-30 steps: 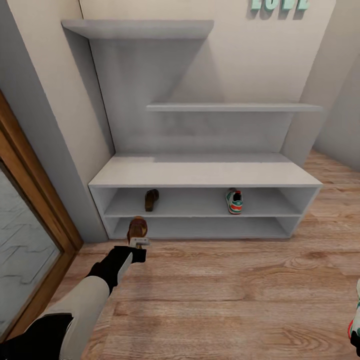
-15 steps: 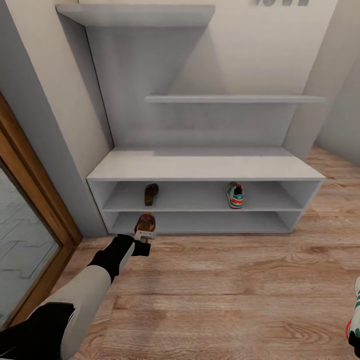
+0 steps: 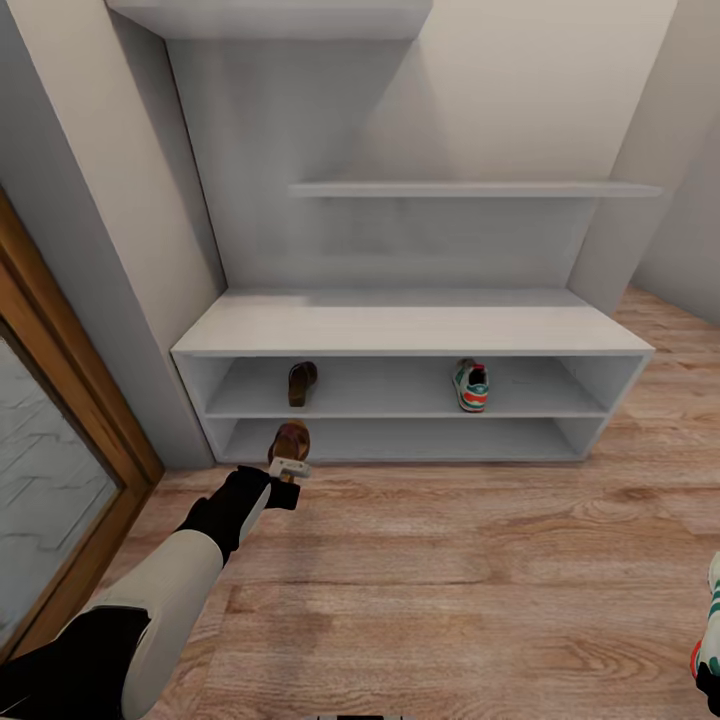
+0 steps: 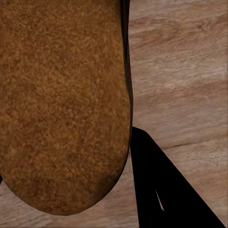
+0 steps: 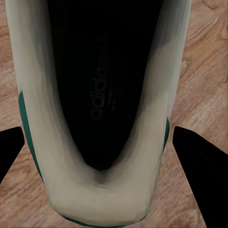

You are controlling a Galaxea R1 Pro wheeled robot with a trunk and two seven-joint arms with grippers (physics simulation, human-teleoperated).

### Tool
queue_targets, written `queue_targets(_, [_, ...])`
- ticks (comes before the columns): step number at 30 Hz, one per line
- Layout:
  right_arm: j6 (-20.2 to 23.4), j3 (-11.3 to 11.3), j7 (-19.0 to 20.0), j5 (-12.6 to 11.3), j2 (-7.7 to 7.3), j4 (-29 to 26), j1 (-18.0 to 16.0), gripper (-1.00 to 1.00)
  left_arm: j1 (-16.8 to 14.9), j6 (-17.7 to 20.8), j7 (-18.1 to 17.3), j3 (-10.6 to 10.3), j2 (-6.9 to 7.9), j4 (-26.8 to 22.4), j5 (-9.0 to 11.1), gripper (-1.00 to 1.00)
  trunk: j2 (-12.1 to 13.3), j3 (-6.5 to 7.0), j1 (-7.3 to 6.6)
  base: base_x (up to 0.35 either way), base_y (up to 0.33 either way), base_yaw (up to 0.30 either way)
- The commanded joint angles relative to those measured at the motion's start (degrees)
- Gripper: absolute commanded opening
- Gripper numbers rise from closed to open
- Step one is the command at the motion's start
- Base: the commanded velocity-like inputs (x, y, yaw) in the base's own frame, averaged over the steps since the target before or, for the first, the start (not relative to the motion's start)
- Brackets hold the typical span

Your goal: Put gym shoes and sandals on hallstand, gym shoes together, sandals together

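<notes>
The hallstand [image 3: 410, 330] has its upper tier open across the middle — between the sandal [image 3: 302, 382] at left and the gym shoe [image 3: 471, 386] at right, well apart. The lower tier lies open along its right stretch; a held sandal [image 3: 291, 442] sits at its near-left mouth. The floor [image 3: 480, 580] in front is bare.

Pale grey hallstand [image 3: 410, 330]; light brown, grained plank floor [image 3: 450, 590]; tan-brown mottled sandal [image 4: 61, 99] between the left jaws; white, green-striped gym shoe [image 5: 102, 142] with black lining between the right jaws
</notes>
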Motion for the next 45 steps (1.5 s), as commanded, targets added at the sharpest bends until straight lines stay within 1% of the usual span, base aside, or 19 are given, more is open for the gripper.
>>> queue_targets(1, [-0.2,0.0,0.1,-0.5,0.01,0.1,0.0,-1.00,0.0,0.3,-0.5,-0.1,0.01,-0.1,-0.8,-1.00,0.0,-0.05,-0.01,0.063,-0.005,0.000])
queue_targets(7, [-0.2,0.0,0.1,-0.5,0.02,0.1,0.0,-1.00,0.1,0.1,-0.4,-0.1,0.01,-0.1,-0.9,-1.00,0.0,-0.05,-0.01,0.204,-0.087,0.000])
queue_targets(11, [-0.2,0.0,0.0,-0.4,0.01,0.4,0.0,-1.00,0.1,-0.4,-0.2,-0.1,-0.03,-0.2,-0.9,-1.00,0.0,-0.05,-0.01,0.283,-0.160,0.000])
queue_targets(26, [-0.2,0.0,0.0,-0.4,0.01,0.4,0.0,-1.00,0.0,-0.4,-0.3,0.0,-0.03,-0.2,-0.9,-1.00,0.0,-0.05,-0.01,0.295,-0.156,0.000])
queue_targets(35, [-0.2,0.0,0.0,-0.4,-0.01,0.4,0.0,-1.00,0.7,-0.5,-0.3,-0.1,0.15,-0.1,-0.9,-1.00,0.0,-0.05,-0.01,0.331,-0.017,0.000])
queue_targets(41, [-0.2,0.0,0.0,-0.4,0.00,0.4,0.0,-1.00,0.7,-0.6,-0.3,-0.1,0.10,-0.1,-0.9,-1.00,0.0,-0.05,-0.01,0.071,-0.006,0.000])
queue_targets(45, [-0.2,0.0,0.0,-0.4,-0.01,0.4,0.0,-1.00,0.7,-0.6,-0.3,-0.1,0.10,-0.1,-0.9,-1.00,0.0,-0.05,-0.01,0.224,-0.086,0.000])
